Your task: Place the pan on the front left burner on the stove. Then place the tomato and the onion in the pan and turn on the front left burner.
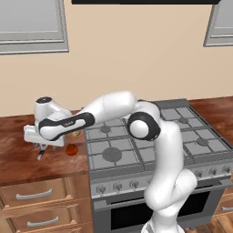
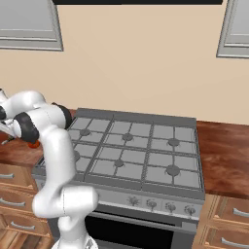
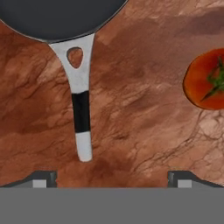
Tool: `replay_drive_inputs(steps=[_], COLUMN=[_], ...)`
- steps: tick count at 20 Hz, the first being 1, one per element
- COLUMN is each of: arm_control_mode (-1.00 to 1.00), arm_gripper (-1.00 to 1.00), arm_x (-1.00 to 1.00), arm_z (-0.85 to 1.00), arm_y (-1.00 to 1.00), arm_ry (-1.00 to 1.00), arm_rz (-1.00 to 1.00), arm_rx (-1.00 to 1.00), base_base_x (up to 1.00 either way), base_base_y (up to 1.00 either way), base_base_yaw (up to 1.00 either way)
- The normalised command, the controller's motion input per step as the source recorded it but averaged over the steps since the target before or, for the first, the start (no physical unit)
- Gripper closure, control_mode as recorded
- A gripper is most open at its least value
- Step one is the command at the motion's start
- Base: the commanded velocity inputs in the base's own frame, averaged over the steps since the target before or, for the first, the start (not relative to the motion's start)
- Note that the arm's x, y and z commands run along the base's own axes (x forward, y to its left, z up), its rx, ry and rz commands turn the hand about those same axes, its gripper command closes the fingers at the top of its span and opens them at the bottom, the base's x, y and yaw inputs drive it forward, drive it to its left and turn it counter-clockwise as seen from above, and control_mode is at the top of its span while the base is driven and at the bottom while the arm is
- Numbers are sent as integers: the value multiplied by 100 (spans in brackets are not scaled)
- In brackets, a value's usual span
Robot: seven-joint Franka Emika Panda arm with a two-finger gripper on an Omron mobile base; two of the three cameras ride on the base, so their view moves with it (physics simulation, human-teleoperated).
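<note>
In the hand view the black pan [image 3: 57, 17] lies on the brown counter, its rim at the top. Its thin handle [image 3: 81, 113] points down toward my gripper [image 3: 113, 178] and has a silvery end. My gripper hangs open just past that end, fingertips [image 3: 43, 177] wide apart with nothing between them. The red-orange tomato [image 3: 204, 78] lies to the right of the handle. From the left base view my gripper [image 1: 42, 146] is over the counter left of the stove [image 1: 150, 136], with the tomato [image 1: 71, 149] beside it. A tan sliver of the onion [image 1: 74, 133] peeks from under my forearm. The front left burner [image 1: 111, 154] is bare.
The wooden counter [image 1: 18, 159] runs left of the stove, with drawers [image 1: 34, 195] below. Knobs [image 1: 118, 185] line the stove's front above the dark oven door. More counter [image 2: 223, 151] lies to the stove's right. Windows and a tan wall stand behind.
</note>
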Motion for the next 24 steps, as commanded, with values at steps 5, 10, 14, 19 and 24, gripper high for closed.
replay_drive_inputs(steps=[5, 10, 14, 19, 24], arm_control_mode=[-100, -100, -100, -100, -100], arm_gripper=[-100, -100, -100, -100, -100], arm_x=[17, 14, 24, 29, 18], arm_z=[-23, -24, -19, -19, -23], arm_y=[0, 0, 6, 10, 9], arm_ry=[0, 0, 1, 5, 5], arm_rz=[0, 0, 0, 0, 0], arm_rx=[0, 0, 0, 0, 0], base_base_x=[0, 0, 0, 0, 0], base_base_y=[0, 0, 0, 0, 0], base_base_yaw=[0, 0, 0, 0, 0])
